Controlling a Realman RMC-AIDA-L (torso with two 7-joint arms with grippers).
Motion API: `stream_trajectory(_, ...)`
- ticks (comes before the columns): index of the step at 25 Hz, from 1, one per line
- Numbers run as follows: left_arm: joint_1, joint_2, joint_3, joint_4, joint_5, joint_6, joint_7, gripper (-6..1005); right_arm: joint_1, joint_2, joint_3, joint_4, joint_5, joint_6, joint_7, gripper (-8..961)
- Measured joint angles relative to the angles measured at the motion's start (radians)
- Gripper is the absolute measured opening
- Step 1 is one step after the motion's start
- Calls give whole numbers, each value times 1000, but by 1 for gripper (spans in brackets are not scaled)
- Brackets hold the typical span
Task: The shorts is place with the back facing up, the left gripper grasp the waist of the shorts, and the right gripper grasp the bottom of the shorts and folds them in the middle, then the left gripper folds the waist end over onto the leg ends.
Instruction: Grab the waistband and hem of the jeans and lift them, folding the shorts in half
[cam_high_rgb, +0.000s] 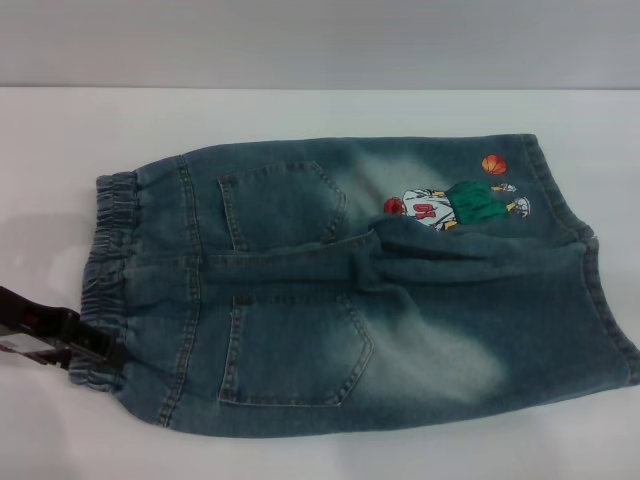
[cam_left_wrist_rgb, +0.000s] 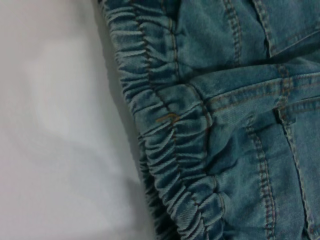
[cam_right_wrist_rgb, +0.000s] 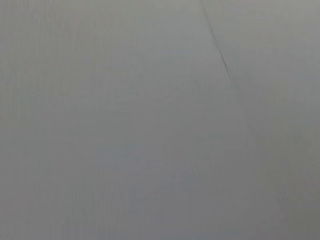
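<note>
Blue denim shorts (cam_high_rgb: 350, 290) lie spread on the white table (cam_high_rgb: 300, 110) with both back pockets facing up. The elastic waist (cam_high_rgb: 110, 270) is at the left and the leg ends (cam_high_rgb: 600, 290) are at the right. A cartoon print (cam_high_rgb: 460, 205) shows on the far leg. My left gripper (cam_high_rgb: 95, 350) is at the near-left corner of the waist, touching the gathered band. In the left wrist view the elastic waist (cam_left_wrist_rgb: 170, 145) appears close up, beside bare table. My right gripper is out of view.
White table surface (cam_high_rgb: 60, 440) surrounds the shorts on all sides, with a grey wall (cam_high_rgb: 320, 40) behind. The right wrist view holds only a plain grey surface (cam_right_wrist_rgb: 125, 125) crossed by a thin line.
</note>
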Motion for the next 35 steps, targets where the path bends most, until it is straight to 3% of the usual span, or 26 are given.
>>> stream_trajectory(11, -5, 0, 4, 0, 5, 3, 3, 667, -1, 0, 1, 0, 0, 0, 0, 602)
stream_trajectory(25, -13, -6, 4, 3, 6, 5, 37, 309, -1, 0, 1, 0, 0, 0, 0, 601)
stream_trajectory(30, -17, -6, 4, 2, 6, 5, 38, 79, -1, 0, 2, 0, 0, 0, 0, 601)
stream_trajectory(35, -19, -6, 4, 9, 3, -5, 39, 45, 2, -4, -9, -7, -33, 21, 7, 601)
